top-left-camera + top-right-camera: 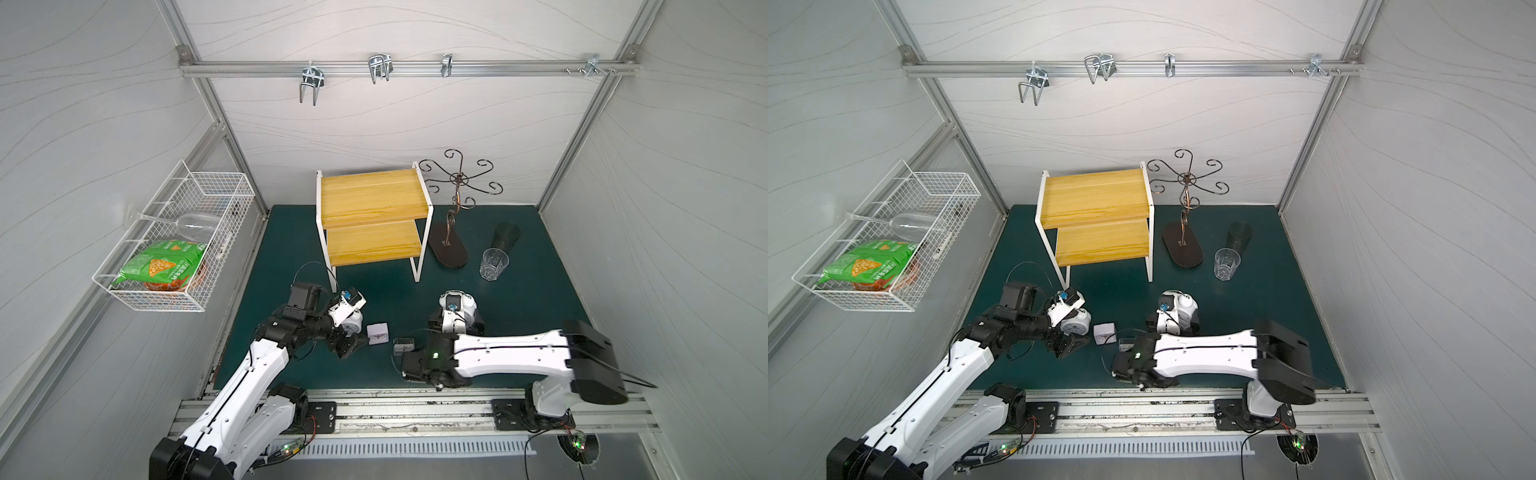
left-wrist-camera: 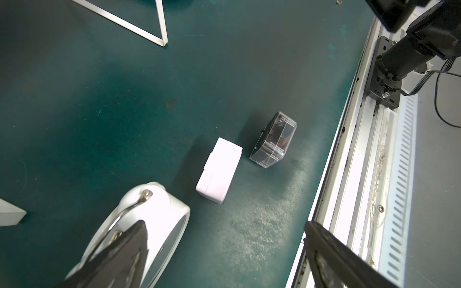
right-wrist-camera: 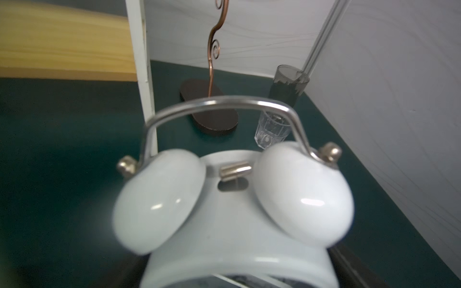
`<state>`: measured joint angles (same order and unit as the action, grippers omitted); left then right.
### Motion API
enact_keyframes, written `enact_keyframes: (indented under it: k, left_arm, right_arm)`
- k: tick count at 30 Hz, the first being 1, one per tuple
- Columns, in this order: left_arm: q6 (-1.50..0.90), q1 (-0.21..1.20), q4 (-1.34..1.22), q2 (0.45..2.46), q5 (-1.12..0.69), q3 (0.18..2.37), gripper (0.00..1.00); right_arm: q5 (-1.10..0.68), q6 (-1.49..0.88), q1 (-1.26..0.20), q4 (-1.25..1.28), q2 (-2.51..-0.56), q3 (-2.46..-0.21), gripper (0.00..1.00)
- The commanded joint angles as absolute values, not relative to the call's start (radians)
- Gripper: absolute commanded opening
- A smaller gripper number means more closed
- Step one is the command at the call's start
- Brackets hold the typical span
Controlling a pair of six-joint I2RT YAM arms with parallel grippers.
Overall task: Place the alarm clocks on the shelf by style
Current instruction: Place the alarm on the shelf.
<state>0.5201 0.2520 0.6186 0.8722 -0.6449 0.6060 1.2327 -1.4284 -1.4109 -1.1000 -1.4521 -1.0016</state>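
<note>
Nothing is standing on the shelf (image 1: pixel 374 195): both boards are lying bare. All four alarm clocks are sitting low at the near side of the mat (image 1: pixel 540 299). The right gripper (image 1: pixel 456 320) is apparently clasping one round twin-bell clock (image 3: pixel 237 212) by its body. The left gripper (image 2: pixel 225 224) is gaping wide beside the other round clock (image 1: pixel 354 326). The white square clock (image 1: pixel 377 333) and clear square clock (image 1: pixel 404 345) are lying between the arms. The curly stand (image 1: pixel 451 249) and drinking glass (image 1: pixel 493 264) are crowding the shelf's right side. Its front is looking unobstructed.

I see a dark curly-hooked stand (image 1: pixel 451 253); right of its base, a clear tumbler (image 1: pixel 493 264) and a dark tumbler (image 1: pixel 505 237); far left of it, a white wire basket (image 1: pixel 166 300).
</note>
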Motion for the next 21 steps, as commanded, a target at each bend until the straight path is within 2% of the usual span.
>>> enact_keyframes:
  k: [1, 6, 11, 21]
  left_arm:
    - [0.514, 0.258, 0.580, 0.867, -0.643, 0.620, 1.00]
    - [0.503, 0.259, 0.578, 0.864, -0.632, 0.627, 0.99]
    - [0.489, 0.259, 0.590, 0.864, -0.621, 0.651, 1.00]
    - [0.416, 0.258, 0.611, 0.864, -0.580, 0.716, 1.00]
  right_arm:
    - [1.008, -0.772, -1.318, -0.452, -1.252, -0.838, 0.65]
    - [0.994, -0.640, -1.279, -0.535, -1.243, -0.951, 0.67]
    - [0.941, -0.486, -1.273, -0.499, -1.254, -1.051, 0.67]
    - [0.863, -0.382, -1.228, -0.444, -1.312, -1.202, 0.66]
